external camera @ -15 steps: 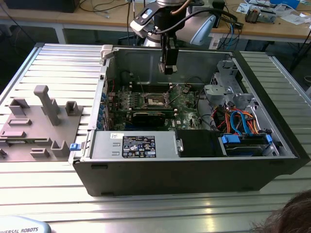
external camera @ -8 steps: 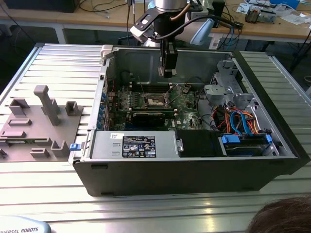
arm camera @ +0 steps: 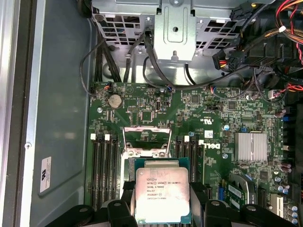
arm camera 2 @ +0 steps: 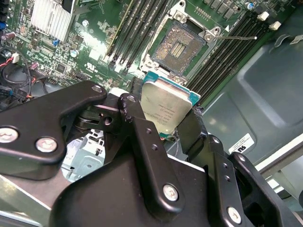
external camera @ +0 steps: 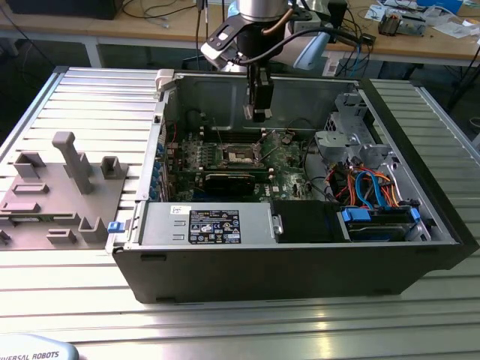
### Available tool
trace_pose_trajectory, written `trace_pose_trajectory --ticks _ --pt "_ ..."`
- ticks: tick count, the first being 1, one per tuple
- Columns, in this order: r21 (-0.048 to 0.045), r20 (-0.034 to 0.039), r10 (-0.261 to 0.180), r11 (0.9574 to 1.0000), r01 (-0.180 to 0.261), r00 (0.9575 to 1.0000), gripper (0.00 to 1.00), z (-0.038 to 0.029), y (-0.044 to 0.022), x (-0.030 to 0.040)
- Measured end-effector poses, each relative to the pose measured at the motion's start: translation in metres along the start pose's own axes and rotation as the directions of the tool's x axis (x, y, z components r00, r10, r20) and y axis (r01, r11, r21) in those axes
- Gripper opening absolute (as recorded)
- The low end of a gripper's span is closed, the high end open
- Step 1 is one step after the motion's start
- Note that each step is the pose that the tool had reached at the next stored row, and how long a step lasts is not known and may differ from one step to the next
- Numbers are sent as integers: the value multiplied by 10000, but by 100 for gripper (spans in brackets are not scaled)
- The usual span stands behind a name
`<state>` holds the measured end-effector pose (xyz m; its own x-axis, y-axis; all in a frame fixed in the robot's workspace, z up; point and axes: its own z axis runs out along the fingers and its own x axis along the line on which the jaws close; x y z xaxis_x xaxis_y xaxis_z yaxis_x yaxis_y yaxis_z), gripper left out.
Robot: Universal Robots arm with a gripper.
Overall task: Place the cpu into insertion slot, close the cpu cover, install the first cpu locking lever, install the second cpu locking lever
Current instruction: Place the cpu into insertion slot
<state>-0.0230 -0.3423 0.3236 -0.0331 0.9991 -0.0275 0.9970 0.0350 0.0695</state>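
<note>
Claw (arm camera: 163, 201) pinching 1 cpu (arm camera: 163, 194), near 1 bare insertion slot (arm camera 2: 182, 45); 1 cpu cover (arm camera: 146, 152) flipped up.

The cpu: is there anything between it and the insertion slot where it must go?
Nothing visible. The gripper holds the cpu clear above the board, and in the second wrist view the insertion slot lies open, its contact field bare.
</note>
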Motion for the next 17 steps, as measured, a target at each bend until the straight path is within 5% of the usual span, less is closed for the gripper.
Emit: trace_pose_trajectory --ticks 8,17 --pt "0 0 0 10000 0 10000 54 10 -7 0" --pt "0 -4 0 10000 0 10000 54 106 -15 2"
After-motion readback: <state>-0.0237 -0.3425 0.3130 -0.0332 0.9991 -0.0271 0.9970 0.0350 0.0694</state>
